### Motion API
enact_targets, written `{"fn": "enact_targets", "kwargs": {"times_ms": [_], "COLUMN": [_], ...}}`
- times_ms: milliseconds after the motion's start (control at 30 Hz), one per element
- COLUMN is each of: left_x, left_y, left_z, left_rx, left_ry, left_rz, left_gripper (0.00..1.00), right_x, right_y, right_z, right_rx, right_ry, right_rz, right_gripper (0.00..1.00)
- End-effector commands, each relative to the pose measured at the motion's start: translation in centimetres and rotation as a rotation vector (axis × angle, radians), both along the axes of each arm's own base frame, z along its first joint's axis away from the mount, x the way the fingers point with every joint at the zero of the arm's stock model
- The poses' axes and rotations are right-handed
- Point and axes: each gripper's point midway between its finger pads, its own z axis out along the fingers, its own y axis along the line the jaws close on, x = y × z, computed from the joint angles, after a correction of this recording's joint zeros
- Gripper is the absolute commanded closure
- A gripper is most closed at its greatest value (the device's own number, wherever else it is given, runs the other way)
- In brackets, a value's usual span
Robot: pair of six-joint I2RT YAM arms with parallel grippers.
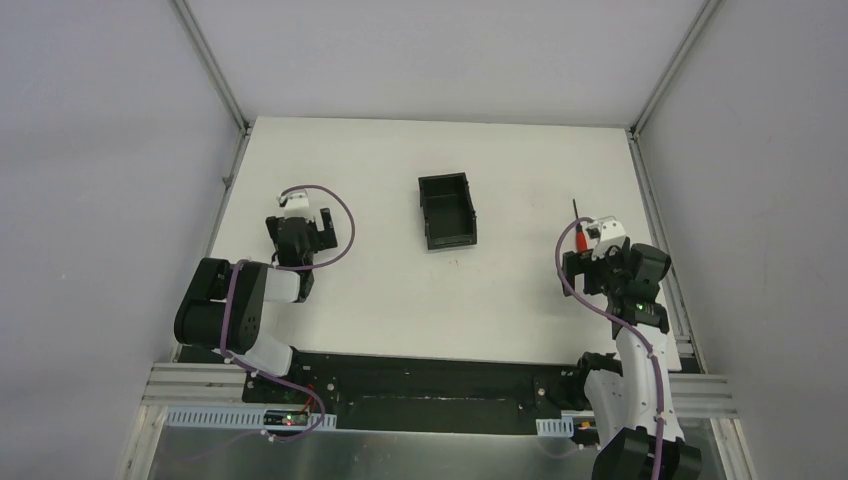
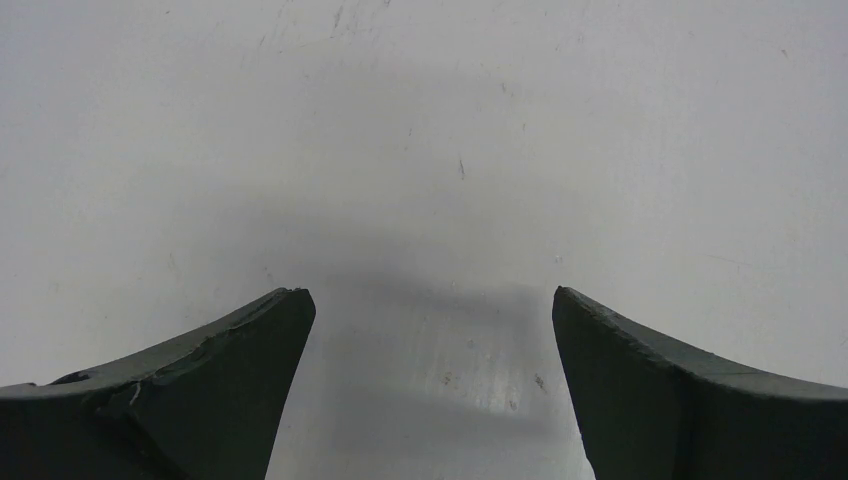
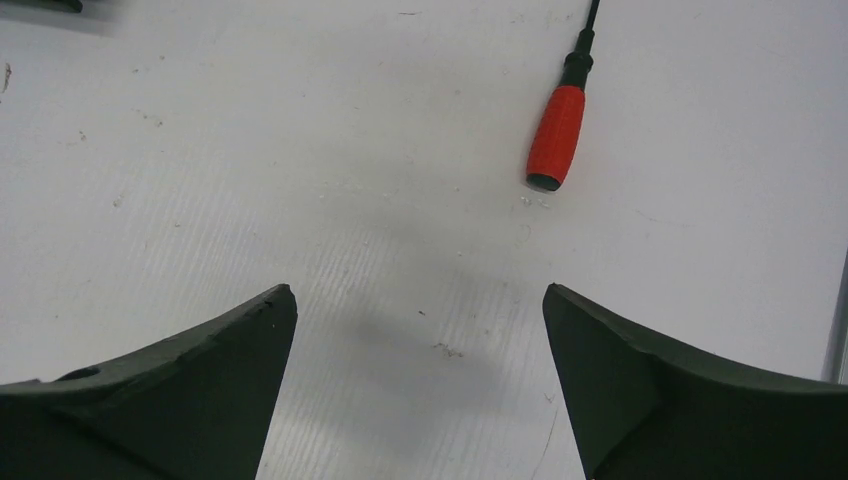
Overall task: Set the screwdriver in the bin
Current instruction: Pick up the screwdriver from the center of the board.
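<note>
The screwdriver (image 3: 555,135), with a short red handle and a thin dark shaft, lies flat on the white table at the right side (image 1: 580,226), its shaft pointing away from the arms. My right gripper (image 3: 420,290) hovers open just short of its handle end and a little to its left, with nothing between the fingers (image 1: 580,262). The black open-top bin (image 1: 447,210) stands empty at the middle of the table, well to the left of the screwdriver. My left gripper (image 2: 432,295) is open over bare table on the left (image 1: 300,230).
The white table (image 1: 440,300) is enclosed by grey walls with metal rails along its left and right edges. A rail (image 1: 655,215) runs close to the right of the screwdriver. A purple cable (image 1: 345,225) loops beside the left wrist.
</note>
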Motion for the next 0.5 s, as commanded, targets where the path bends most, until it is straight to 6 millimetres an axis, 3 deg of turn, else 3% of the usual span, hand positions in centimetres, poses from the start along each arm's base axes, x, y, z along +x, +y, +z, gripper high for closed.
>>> {"fn": "enact_targets", "kwargs": {"times_ms": [0,300,467], "left_x": [0.2,0.2,0.2], "left_y": [0.1,0.1,0.1], "left_z": [1.0,1.1,1.0], "left_rx": [-0.013,-0.013,-0.013], "left_ry": [-0.035,-0.035,-0.035], "left_rz": [0.001,0.002,0.001], "left_gripper": [0.01,0.01,0.01], "right_x": [0.3,0.3,0.8], "right_y": [0.4,0.5,0.1], "right_z": [0.9,0.8,1.9], "right_rx": [-0.004,-0.001,0.002], "right_ry": [-0.043,-0.033,-0.019], "right_rz": [0.042,0.049,0.029], "right_gripper": [0.02,0.02,0.02]}}
